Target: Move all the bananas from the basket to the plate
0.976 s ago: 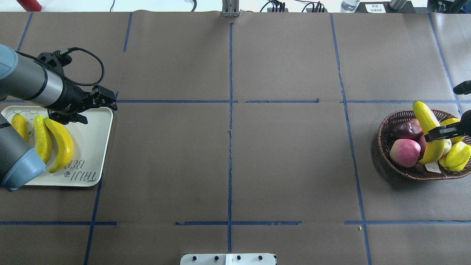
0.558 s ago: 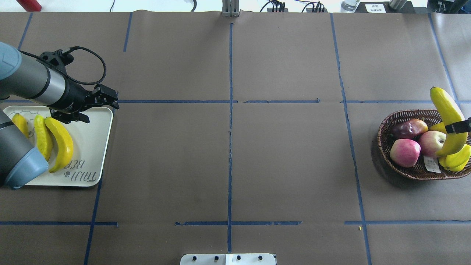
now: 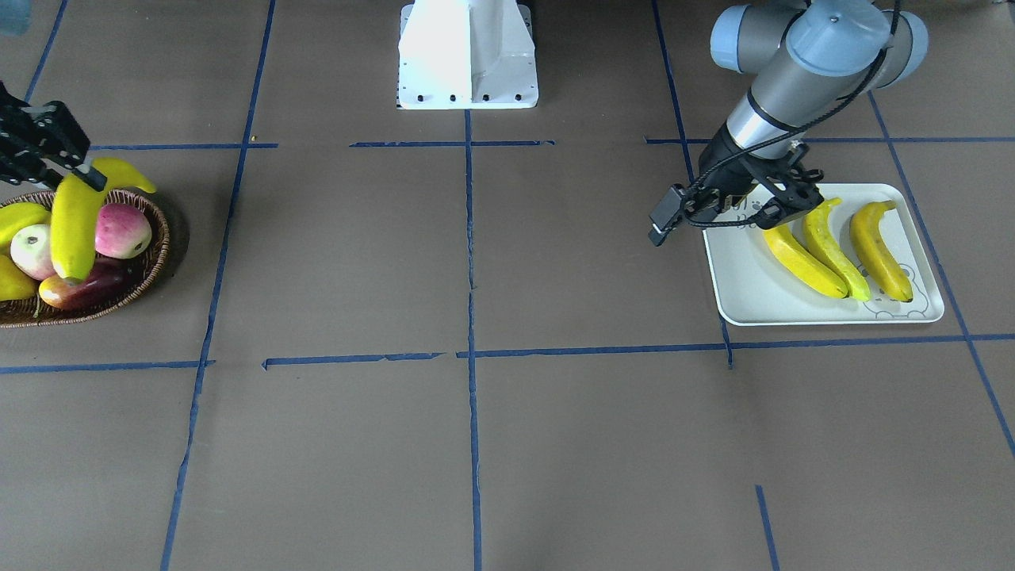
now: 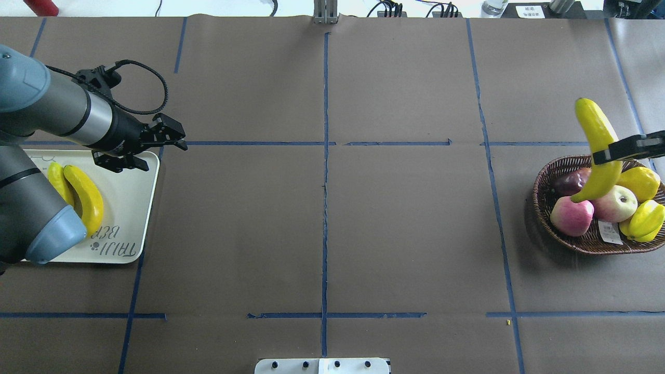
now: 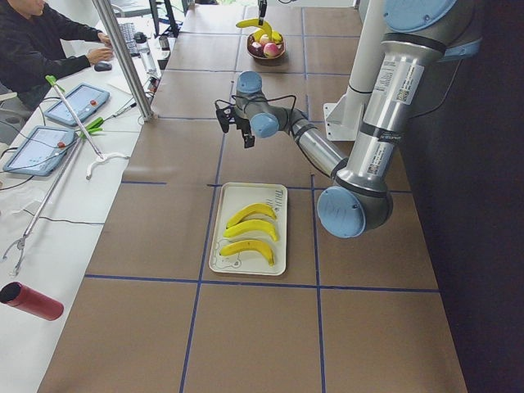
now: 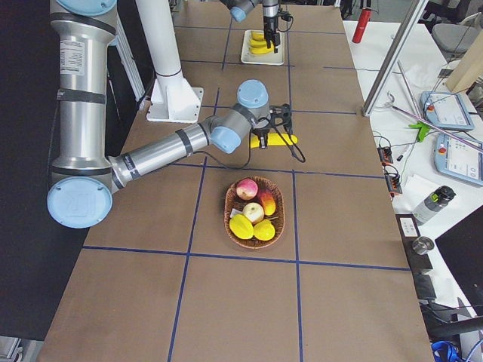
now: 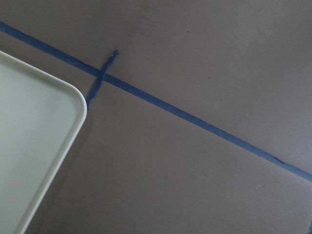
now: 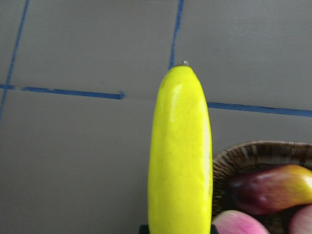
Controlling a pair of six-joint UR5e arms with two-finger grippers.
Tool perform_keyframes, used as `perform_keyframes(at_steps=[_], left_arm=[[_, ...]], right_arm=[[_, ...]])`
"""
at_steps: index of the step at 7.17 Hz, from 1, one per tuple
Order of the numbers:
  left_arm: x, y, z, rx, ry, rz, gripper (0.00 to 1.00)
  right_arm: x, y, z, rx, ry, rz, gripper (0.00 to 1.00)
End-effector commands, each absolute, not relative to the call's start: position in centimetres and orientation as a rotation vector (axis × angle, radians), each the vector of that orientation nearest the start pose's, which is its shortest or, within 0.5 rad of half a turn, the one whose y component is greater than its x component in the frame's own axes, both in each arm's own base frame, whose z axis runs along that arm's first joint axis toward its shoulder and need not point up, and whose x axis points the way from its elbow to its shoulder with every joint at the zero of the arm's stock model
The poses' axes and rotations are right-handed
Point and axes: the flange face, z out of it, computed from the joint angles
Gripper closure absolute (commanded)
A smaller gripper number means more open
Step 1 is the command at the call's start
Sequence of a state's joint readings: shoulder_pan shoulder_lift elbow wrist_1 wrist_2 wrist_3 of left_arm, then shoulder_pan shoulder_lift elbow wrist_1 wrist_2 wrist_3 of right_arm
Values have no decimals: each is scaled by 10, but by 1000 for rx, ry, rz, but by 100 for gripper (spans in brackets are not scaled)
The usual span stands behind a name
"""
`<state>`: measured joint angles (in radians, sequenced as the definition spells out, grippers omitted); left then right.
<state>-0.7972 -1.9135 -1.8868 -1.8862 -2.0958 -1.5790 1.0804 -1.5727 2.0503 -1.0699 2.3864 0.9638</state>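
Observation:
My right gripper (image 4: 607, 154) is shut on a yellow banana (image 4: 596, 148) and holds it in the air over the far left rim of the wicker basket (image 4: 540, 208). The right wrist view shows that banana (image 8: 180, 151) close up, with the basket rim (image 8: 243, 153) under it. Three bananas (image 3: 829, 246) lie side by side on the white plate (image 3: 737, 277). My left gripper (image 3: 789, 205) hangs open and empty above the plate's corner nearest the table's middle. In the overhead view my left arm hides one of the plate's bananas.
Pink-red apples (image 4: 571, 215), a dark red fruit (image 4: 569, 182) and rounder yellow fruits (image 4: 647, 221) fill the basket. Blue tape lines cross the brown table. The robot base (image 3: 468, 55) stands at the near edge. A person (image 5: 41, 41) sits at a side desk.
My right gripper has lifted the banana out of the basket and carried it up and toward the table's middle. My left gripper has drifted right, off the plate's bananas.

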Motion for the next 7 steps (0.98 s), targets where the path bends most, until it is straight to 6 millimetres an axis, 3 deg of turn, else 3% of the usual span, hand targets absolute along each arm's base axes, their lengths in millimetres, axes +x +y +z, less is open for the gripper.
perform_keyframes(at_steps=[1,2,3,4,6,7], left_arm=[[362,-465,226,-84,1170,-456,1],[363,-463,202,-62,1230,-425,1],[365,-455,190,-59,1331,-415,1],[366,-453,185,-46,1437,-399,1],[378,-442,164,-49,1495,-352,1],[398,-428,141,-65,1524,-303,1]], right_arm=[[-253,-431,262,111,-1305,82,100],[-306,-411,230,134,-1330,80,100],[-352,-385,211,180,-1341,64,100],[-381,-363,191,195,-1369,25,99],[-393,-349,174,205,-1398,-12,99],[-398,-346,170,215,-1401,-17,99]])
